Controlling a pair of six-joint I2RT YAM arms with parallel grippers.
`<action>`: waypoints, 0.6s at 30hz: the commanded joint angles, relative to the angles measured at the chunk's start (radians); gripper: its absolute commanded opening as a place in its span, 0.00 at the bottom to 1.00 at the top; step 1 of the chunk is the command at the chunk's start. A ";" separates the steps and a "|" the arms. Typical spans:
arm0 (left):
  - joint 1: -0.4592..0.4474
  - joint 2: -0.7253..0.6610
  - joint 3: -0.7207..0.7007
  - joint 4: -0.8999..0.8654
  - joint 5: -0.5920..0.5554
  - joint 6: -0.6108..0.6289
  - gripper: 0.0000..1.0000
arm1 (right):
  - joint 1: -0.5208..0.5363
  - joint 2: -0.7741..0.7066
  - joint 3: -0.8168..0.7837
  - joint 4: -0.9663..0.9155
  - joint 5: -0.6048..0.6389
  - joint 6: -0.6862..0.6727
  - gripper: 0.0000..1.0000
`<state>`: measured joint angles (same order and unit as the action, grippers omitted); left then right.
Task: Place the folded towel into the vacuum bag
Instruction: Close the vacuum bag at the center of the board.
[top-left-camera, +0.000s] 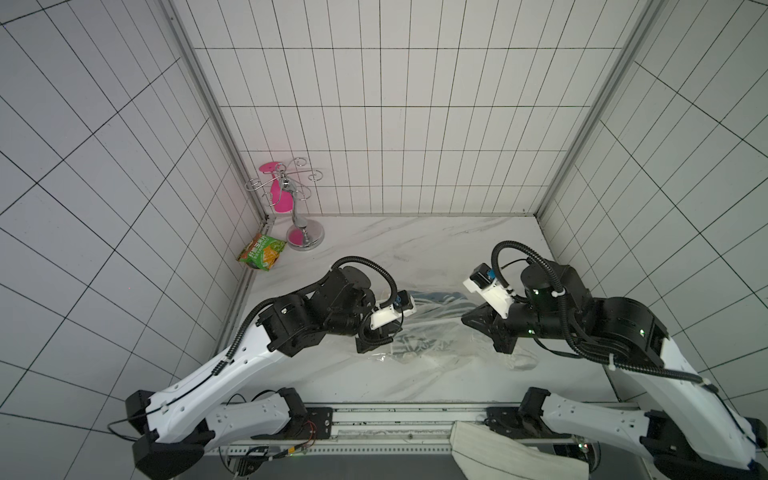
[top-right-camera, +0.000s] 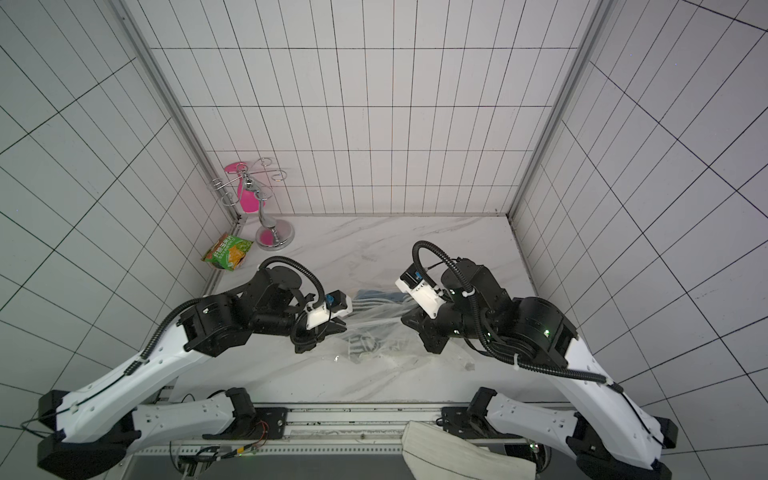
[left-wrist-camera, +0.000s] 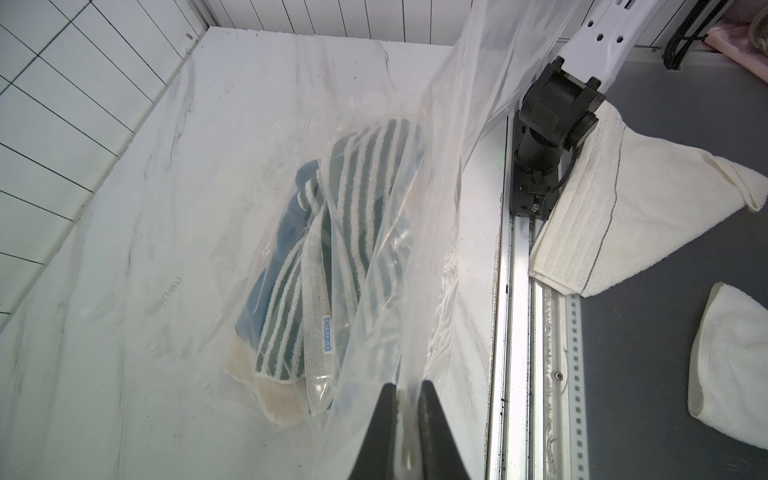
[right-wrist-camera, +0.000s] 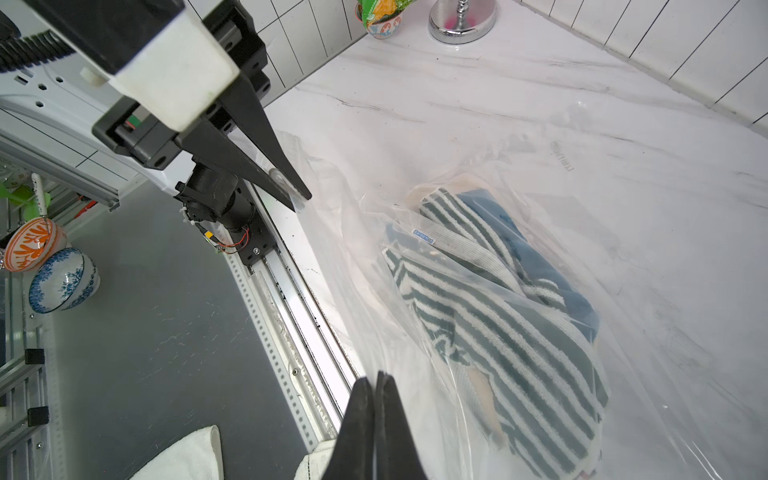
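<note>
The vacuum bag (top-left-camera: 446, 332) (top-right-camera: 388, 332) lies crinkled on the marble table between my two arms. A folded teal-and-white striped towel (left-wrist-camera: 357, 232) (right-wrist-camera: 498, 316) sits inside it, seen through the plastic, over a blue and a beige layer. My left gripper (left-wrist-camera: 409, 382) (top-left-camera: 395, 329) is shut on a raised edge of the bag (left-wrist-camera: 440, 187); it also shows in the right wrist view (right-wrist-camera: 301, 198). My right gripper (right-wrist-camera: 377, 379) (top-left-camera: 464, 321) is shut, pinching the bag's film (right-wrist-camera: 623, 249) at the near rim. The film is lifted between the two grippers.
A green snack packet (top-left-camera: 262, 251) and a chrome stand (top-left-camera: 306, 237) holding a pink cup stand at the back left corner. White towels (top-left-camera: 498, 451) (left-wrist-camera: 623, 199) lie over the front rail. Patterned bowls (right-wrist-camera: 62, 278) sit off the table. Tiled walls close three sides.
</note>
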<state>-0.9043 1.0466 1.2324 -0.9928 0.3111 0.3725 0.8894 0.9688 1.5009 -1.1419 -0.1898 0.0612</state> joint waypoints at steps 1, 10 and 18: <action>0.030 -0.024 -0.078 -0.372 -0.157 -0.019 0.00 | -0.040 -0.081 0.131 -0.070 0.155 -0.013 0.00; 0.030 -0.065 -0.122 -0.373 -0.182 -0.025 0.00 | -0.044 -0.081 0.150 -0.107 0.211 -0.018 0.00; 0.030 -0.076 -0.041 -0.209 -0.034 -0.014 0.00 | -0.031 -0.011 -0.017 -0.009 -0.103 0.018 0.31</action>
<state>-0.8906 0.9871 1.1866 -1.0683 0.2874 0.3481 0.8696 0.9745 1.5139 -1.1744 -0.2359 0.0738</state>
